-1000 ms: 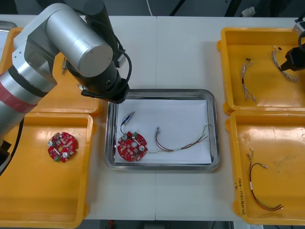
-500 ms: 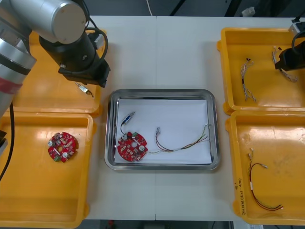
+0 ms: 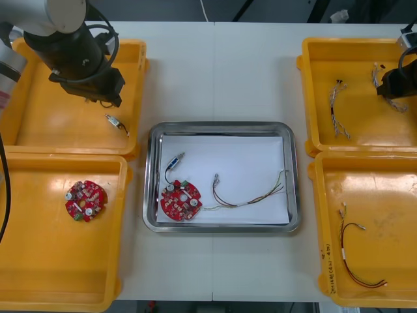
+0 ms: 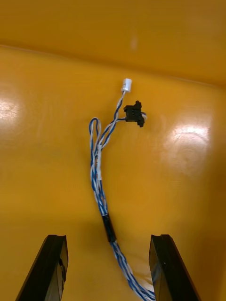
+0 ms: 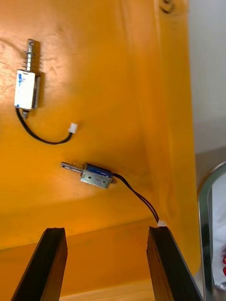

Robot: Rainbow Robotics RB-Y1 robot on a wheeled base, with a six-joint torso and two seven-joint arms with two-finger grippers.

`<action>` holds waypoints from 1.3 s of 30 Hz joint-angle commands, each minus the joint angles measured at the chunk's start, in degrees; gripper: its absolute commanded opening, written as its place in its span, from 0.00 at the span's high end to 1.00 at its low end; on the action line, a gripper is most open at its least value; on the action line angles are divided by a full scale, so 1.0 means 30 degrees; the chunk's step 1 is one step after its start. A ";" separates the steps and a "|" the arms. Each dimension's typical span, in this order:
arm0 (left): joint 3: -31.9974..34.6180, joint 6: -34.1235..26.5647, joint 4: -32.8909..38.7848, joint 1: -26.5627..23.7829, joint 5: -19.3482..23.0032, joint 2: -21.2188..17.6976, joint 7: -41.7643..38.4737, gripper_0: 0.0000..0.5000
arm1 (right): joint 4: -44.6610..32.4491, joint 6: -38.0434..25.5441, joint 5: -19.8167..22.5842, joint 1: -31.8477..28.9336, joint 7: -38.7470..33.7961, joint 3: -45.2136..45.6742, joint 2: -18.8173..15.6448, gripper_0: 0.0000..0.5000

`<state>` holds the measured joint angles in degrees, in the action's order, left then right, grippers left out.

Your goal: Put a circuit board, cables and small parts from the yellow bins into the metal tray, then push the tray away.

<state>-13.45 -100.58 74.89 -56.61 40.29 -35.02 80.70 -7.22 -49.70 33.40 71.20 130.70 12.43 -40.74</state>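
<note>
The metal tray [image 3: 221, 127], white inside, holds a round red circuit board [image 3: 180, 201], a small metal part [image 3: 174, 161] and a red and yellow cable [image 3: 251, 192]. My left arm [image 3: 81, 55] hangs over the far left yellow bin [image 3: 39, 130]. There my left gripper [image 5: 109, 263] is open above a small metal part [image 5: 96, 175] with a black lead; a second part [image 5: 27, 87] lies farther off. My right gripper [image 4: 108, 265] is open in the far right bin [image 3: 313, 98], with a twisted blue and white cable [image 4: 101, 178] running between its fingers.
Another circuit board [image 3: 85, 200] lies in the near left bin [image 3: 65, 274]. The near right bin [image 3: 391, 195] holds a red and black cable [image 3: 355, 257]. A second twisted cable [image 3: 339, 107] lies in the far right bin. Bare table surrounds the tray.
My left arm has swung from the tray's far left corner back over the far left bin. The right gripper has barely shifted.
</note>
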 commanded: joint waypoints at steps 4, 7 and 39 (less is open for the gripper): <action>0.1083 0.1533 -0.1966 -0.1724 -0.0803 -0.0893 0.3891 0.00 | -0.0318 0.0570 0.1112 -0.0588 0.0787 0.0575 0.0075 0.00; 0.1083 0.2324 -0.2698 -0.1929 -0.0979 -0.0893 0.4038 0.00 | -0.0318 0.0746 0.1112 -0.0646 0.0817 0.0604 0.0075 0.00; 0.2343 0.7597 -0.9847 -0.3980 -0.2561 -0.0102 0.7670 0.00 | -0.0318 0.1596 0.3192 -0.1994 0.1842 0.0575 0.0163 0.66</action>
<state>-7.64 -79.68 46.16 -64.93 33.59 -35.30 102.34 -7.25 -45.38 42.56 66.26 134.00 12.93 -40.71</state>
